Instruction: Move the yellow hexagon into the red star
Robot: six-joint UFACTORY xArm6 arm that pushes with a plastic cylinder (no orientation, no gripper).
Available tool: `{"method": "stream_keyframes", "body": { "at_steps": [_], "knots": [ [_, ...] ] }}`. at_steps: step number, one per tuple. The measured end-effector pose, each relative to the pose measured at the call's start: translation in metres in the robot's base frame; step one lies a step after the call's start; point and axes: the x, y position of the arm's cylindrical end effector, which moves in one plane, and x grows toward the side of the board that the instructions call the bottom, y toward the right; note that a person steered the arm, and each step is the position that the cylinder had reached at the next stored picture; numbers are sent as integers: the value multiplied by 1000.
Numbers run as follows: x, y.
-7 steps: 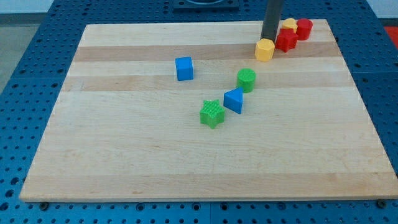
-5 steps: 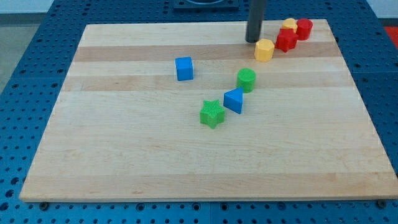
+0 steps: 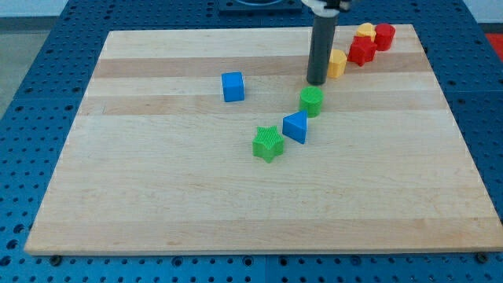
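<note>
The yellow hexagon (image 3: pixel 336 64) sits near the view's top right, partly hidden on its left by my rod. The red star (image 3: pixel 361 51) lies just up and right of it, touching or nearly touching. My tip (image 3: pixel 317 82) rests on the board just left of and below the hexagon, directly above the green cylinder (image 3: pixel 311 101).
A yellow block (image 3: pixel 365 31) and a red cylinder (image 3: pixel 384 36) sit behind the red star near the board's top edge. A blue cube (image 3: pixel 233 86) is left of my tip. A blue triangular block (image 3: pixel 295 126) and a green star (image 3: pixel 268 144) lie below the green cylinder.
My tip moved from above the hexagon, left, then down toward the view's bottom, ending left of and below it. The blocks have not visibly moved.
</note>
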Motion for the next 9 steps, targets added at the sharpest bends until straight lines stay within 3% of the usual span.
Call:
{"method": "stream_keyframes", "body": {
  "at_steps": [1,2,5,6,9],
  "knots": [
    [-1,21],
    [-27,42],
    [7,-2],
    [-44,-2],
    [-48,28]
  ]
}}
